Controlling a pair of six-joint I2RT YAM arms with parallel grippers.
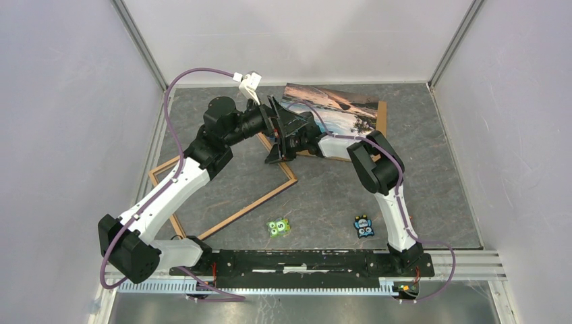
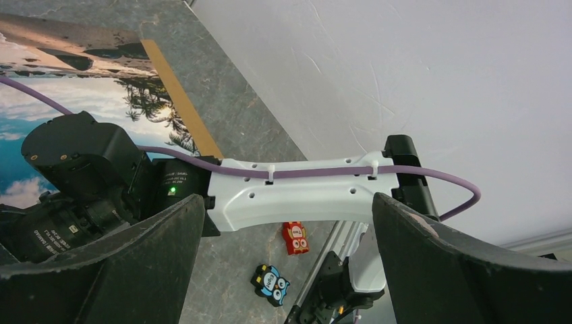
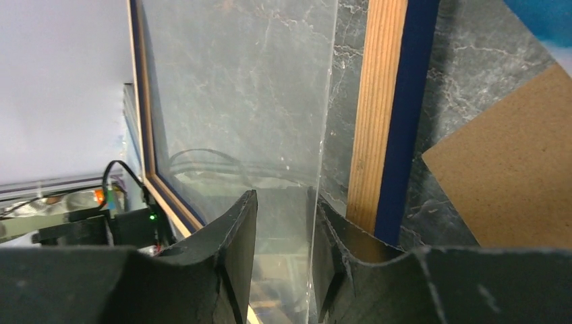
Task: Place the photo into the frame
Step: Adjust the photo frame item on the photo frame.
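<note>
The photo (image 1: 337,108) lies picture side up by the far edge of the bench (image 1: 324,196), toward the far right corner, on top of a brown board (image 1: 383,116); its long side runs along the far edge, a bit slanted. The frame (image 1: 249,206) lies flat nearer the left edge, wood side up, turned like a kite; one of its corners points at the middle of the bench, and both grippers hang over that corner, just beside the photo's near left corner. The left gripper (image 2: 287,216) has its jaws wide apart with nothing in them; it is tipped on its side. The right gripper (image 3: 282,202) has its jaws part open with a clear gap; the edge of a clear sheet (image 3: 236,101) runs into that gap, next to the frame's rail, but the pictures do not show if the jaws pinch it. From both grippers the photo lies toward the far right corner; both are about as near, so the free left one looks better placed to take the photo's short left edge.
</note>
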